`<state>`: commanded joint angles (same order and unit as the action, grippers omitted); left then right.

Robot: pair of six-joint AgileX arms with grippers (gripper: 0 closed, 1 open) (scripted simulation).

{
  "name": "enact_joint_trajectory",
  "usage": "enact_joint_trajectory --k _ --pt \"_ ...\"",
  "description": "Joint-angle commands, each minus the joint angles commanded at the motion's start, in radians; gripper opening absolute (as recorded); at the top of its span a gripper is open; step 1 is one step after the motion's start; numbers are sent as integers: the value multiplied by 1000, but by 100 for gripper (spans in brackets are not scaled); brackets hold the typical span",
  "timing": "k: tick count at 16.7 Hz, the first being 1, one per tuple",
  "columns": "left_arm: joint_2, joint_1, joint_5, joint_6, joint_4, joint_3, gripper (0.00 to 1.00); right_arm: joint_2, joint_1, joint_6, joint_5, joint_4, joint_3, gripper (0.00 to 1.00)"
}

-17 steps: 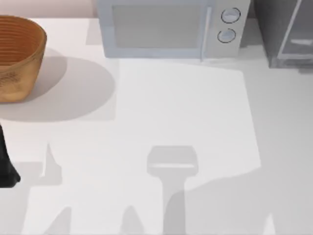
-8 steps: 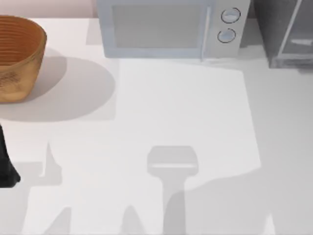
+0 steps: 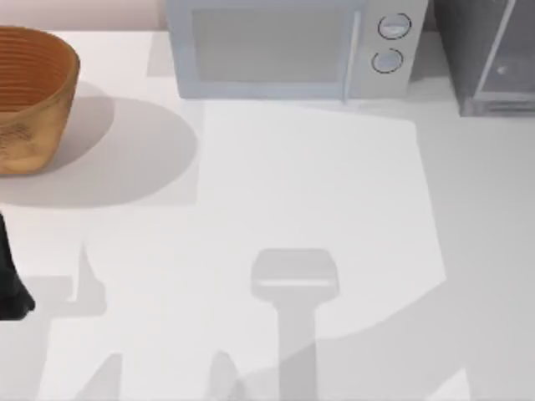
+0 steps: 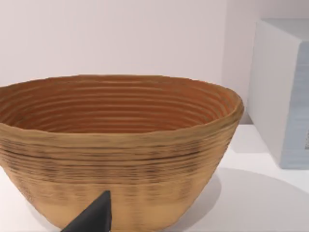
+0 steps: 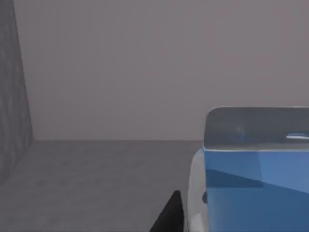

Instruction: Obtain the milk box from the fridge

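The milk box (image 5: 256, 188), a bright blue and white carton with a grey top, stands on the dark grey floor inside the fridge (image 5: 96, 179) in the right wrist view. A dark fingertip (image 5: 169, 215) of my right gripper sits just beside the carton's white side, and the other finger is out of the picture. From above, the fridge (image 3: 472, 50) stands at the table's back right with its glassy door (image 3: 506, 71). My left arm (image 3: 8, 280) is parked at the table's left edge, and one of its fingertips (image 4: 94, 217) shows in front of the basket.
A woven brown basket (image 3: 29, 92) stands at the back left. The white microwave (image 3: 284, 50) with two round knobs stands at the back centre, left of the fridge. Grey shadows lie across the white table (image 3: 318, 184).
The arm shadow at the table's lower right has spread leftward, and the look of the fridge door has shifted a little. The left arm has not moved.
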<state>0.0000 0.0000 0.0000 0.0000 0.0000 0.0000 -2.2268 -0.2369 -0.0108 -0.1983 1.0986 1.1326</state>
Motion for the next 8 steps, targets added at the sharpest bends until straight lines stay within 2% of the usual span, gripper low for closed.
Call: enact_joint_trajectory --k 8 --pt "0 0 0 0 0 0 100 58 -10 -3 -21 43 -63 0"
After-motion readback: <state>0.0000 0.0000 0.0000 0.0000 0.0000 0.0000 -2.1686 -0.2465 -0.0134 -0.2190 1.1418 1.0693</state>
